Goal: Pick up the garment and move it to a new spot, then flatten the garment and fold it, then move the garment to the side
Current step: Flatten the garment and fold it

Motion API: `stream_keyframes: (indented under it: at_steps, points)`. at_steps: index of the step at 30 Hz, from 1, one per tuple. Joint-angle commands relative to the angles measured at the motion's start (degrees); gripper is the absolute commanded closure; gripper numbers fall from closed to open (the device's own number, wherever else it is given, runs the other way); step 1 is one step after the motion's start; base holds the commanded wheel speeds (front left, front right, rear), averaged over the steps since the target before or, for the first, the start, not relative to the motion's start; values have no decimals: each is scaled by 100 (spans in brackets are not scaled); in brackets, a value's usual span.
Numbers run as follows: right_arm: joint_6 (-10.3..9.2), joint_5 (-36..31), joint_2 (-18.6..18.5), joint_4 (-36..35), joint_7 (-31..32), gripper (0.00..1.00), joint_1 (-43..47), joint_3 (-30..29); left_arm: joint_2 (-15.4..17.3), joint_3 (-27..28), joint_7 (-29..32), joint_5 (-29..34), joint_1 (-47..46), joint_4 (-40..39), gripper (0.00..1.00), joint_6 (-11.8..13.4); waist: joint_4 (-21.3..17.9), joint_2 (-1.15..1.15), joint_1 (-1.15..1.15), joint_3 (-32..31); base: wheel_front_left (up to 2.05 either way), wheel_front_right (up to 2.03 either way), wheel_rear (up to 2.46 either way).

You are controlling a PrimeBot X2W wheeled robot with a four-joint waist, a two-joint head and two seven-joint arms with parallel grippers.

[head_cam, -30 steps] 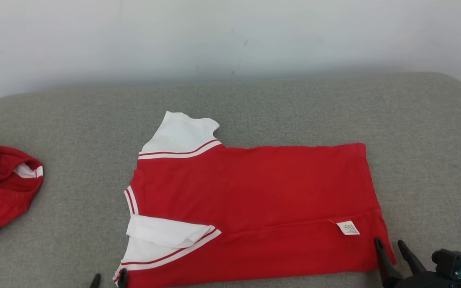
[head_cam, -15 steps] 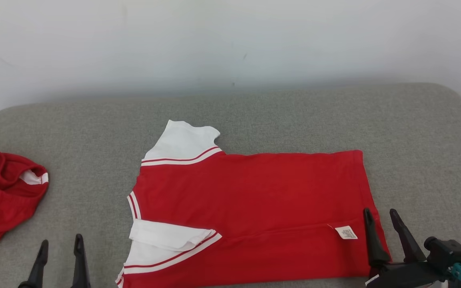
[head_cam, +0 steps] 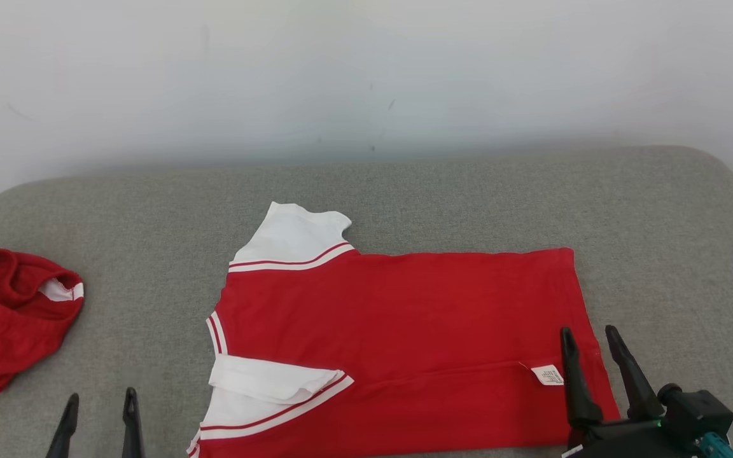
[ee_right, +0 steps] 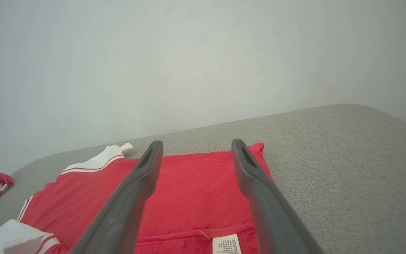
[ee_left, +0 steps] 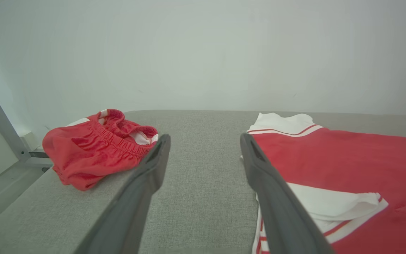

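Note:
The garment (head_cam: 398, 331) is a red shirt with white, red-striped sleeves, lying flat on the grey cushion with its near long edge folded over and a white label (head_cam: 547, 374) showing. Its far sleeve sticks out; its near sleeve is doubled back. The garment (ee_left: 347, 165) fills the right of the left wrist view, and the garment (ee_right: 196, 190) lies under the fingers in the right wrist view. My left gripper (head_cam: 99, 407) stands open over bare cushion, left of the shirt's collar end. My right gripper (head_cam: 589, 340) is open above the shirt's near hem corner, holding nothing.
A crumpled pair of red shorts (head_cam: 7, 315) lies at the cushion's far left, also seen as red shorts (ee_left: 97, 146) from the left wrist. The grey cushion (head_cam: 443, 191) has rounded corners and ends at a white wall (head_cam: 366, 70). A metal frame (ee_left: 2, 127) stands off its left end.
Both grippers have opened fully and lifted clear. The left one moved left, off the shirt. The head camera tilted, shifting the whole picture downward.

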Motion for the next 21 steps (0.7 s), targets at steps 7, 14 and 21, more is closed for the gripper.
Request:
stream_keyframes:
  at_steps: [7, 14, 21]
  points:
    - [-14, -162, 121, -104, -24, 0, 181, 39, -52, -27, -18, 163, 212, 77, 0, -133, -1, 0, 0, 4, 0, 0, 0]
    - [-14, -264, 214, -77, -24, 0, 201, 57, -118, 15, -18, 122, 138, 107, 0, -172, 66, 0, 0, 11, 0, 0, 0]
    - [-14, -323, 268, -56, -24, 0, 232, 68, -162, 41, -18, 158, 104, 138, 0, -195, 91, 0, 0, -3, 0, 0, 0]
